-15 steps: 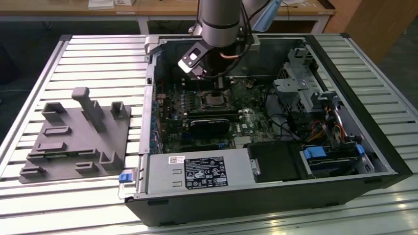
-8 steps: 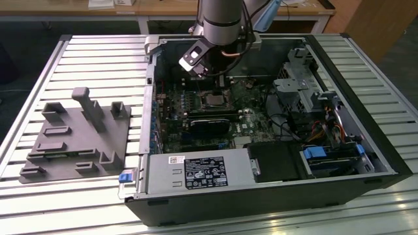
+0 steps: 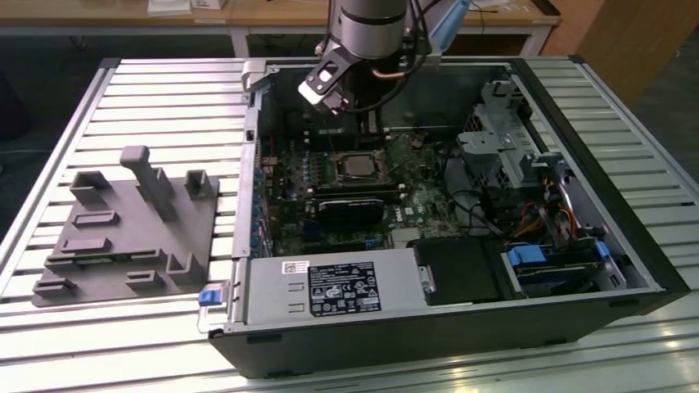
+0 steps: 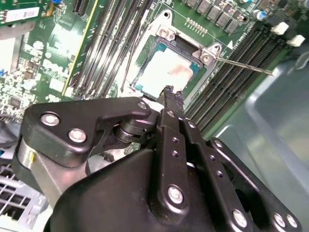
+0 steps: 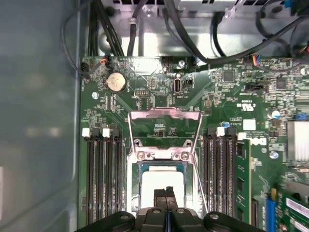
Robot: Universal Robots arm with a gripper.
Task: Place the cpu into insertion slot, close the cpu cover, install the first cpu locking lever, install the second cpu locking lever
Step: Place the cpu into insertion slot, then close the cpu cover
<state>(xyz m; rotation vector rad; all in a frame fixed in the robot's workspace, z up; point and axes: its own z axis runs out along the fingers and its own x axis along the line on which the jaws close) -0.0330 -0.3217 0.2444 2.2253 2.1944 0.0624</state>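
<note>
Cpu [image 5: 161,186] seated in insertion slot [image 5: 161,166], pale top bare in both wrist views; slot lies mid-frame in exterior view, inside open computer case [image 3: 437,336] on slatted surface [image 3: 164,82]. Cpu cover [image 5: 164,114] hinged open, tilted up from board, so slot stays exposed. Gripper [image 4: 169,91] hangs over cpu edge, fingers [image 5: 160,195] pressed together, nothing between: looks set for pushing, not grasping. Thin locking lever [image 4: 241,65] unlatched, angled away beside slot

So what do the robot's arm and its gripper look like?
The arm is a round silvery-grey tube with a light blue cap at a joint. The gripper is black, built of chunky hinged bars dotted with shiny silver screws, and it narrows to two slim black fingers.
</note>
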